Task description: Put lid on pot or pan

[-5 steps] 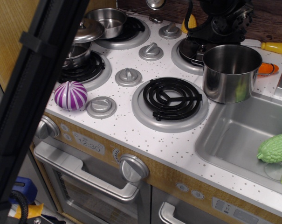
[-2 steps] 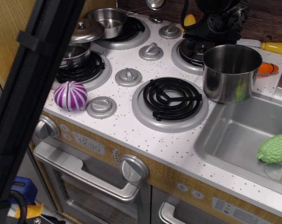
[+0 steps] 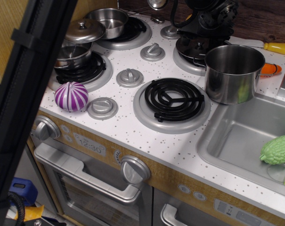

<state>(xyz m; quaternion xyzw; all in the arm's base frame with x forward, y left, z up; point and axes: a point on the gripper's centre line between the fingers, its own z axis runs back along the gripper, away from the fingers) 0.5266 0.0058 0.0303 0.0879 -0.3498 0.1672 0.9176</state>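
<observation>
The lid (image 3: pixel 194 47), round steel with a dark mirror-like top and a small centre knob, lies on the rear right burner just behind and left of the tall steel pot (image 3: pixel 234 73). The pot stands open and upright at the counter's right, next to the sink. My black gripper (image 3: pixel 202 31) hangs right over the back of the lid, close to it. Its fingers are lost in the dark shapes, so I cannot tell whether they are open or touch the lid.
A paler domed lid (image 3: pixel 85 30) leans on a small pot (image 3: pixel 72 54) at the left burner. A steel pan (image 3: pixel 109 20) sits at the rear left. A purple striped ball (image 3: pixel 71 96), a yellow-handled knife (image 3: pixel 273 47), a sink (image 3: pixel 236 136) with a green vegetable (image 3: pixel 279 149), and a black bar (image 3: pixel 29 80) in the foreground.
My gripper has moved left and a little back over the rear right burner, and more of the dark lid shows. The pot has not moved.
</observation>
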